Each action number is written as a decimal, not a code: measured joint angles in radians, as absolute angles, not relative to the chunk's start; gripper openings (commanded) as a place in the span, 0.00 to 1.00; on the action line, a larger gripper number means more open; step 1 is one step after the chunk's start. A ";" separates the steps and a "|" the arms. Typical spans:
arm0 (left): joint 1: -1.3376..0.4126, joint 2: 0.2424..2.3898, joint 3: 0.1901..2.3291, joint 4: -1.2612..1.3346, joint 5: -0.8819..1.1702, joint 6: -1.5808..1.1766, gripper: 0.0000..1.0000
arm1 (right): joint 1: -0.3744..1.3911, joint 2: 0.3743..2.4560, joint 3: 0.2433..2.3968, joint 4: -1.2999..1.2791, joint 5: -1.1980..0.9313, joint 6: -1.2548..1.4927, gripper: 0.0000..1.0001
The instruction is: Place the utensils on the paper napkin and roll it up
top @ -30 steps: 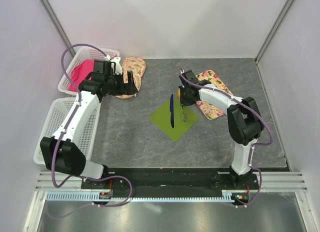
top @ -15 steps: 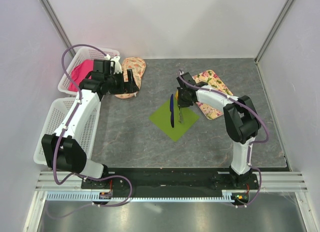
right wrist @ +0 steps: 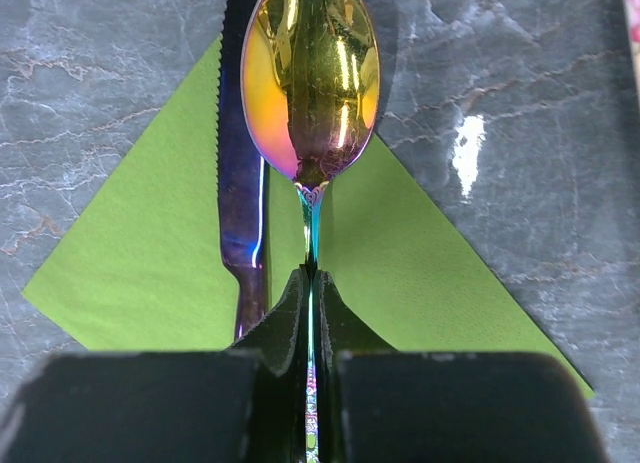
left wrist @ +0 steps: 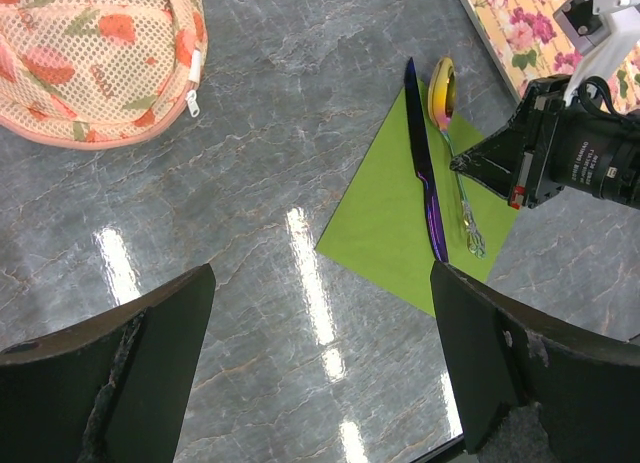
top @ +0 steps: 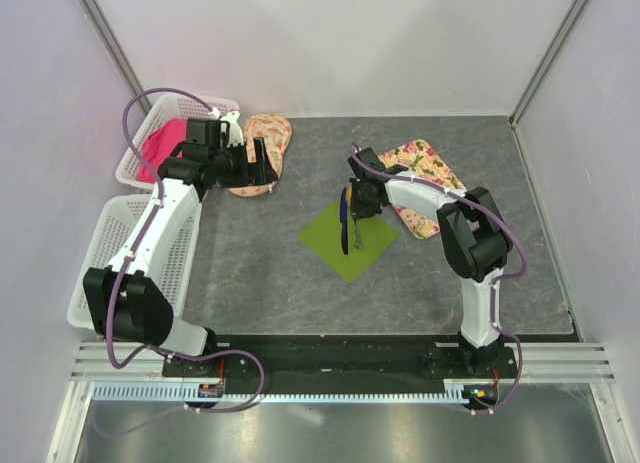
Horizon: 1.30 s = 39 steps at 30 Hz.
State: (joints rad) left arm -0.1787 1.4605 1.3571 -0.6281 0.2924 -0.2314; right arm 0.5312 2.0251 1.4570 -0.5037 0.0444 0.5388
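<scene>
Right gripper (right wrist: 309,283) clamped on spoon (right wrist: 310,73) handle over napkin (right wrist: 130,273), left gripper (left wrist: 320,283) spread wide, empty

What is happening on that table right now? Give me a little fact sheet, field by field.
napkin: lime-green, flat and unrolled on the grey table
knife: dark blue, lying on the napkin, tip past its edge
spoon: gold, beside the knife, bowl over the napkin's edge
right gripper: shut on the spoon's handle
left gripper: open, empty, off to the side
rolling: not begun
</scene>
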 measured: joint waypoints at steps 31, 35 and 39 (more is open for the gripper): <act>-0.174 1.475 1.357 -0.625 0.296 -0.232 0.97 | 0.533 2.062 1.496 -0.503 0.019 0.567 0.16; -0.174 1.475 1.357 -0.625 0.298 -0.232 0.97 | 0.533 2.062 1.496 -0.503 0.015 0.572 0.20; -0.174 1.475 1.357 -0.625 0.298 -0.232 0.98 | 0.533 2.062 1.496 -0.503 0.015 0.574 0.23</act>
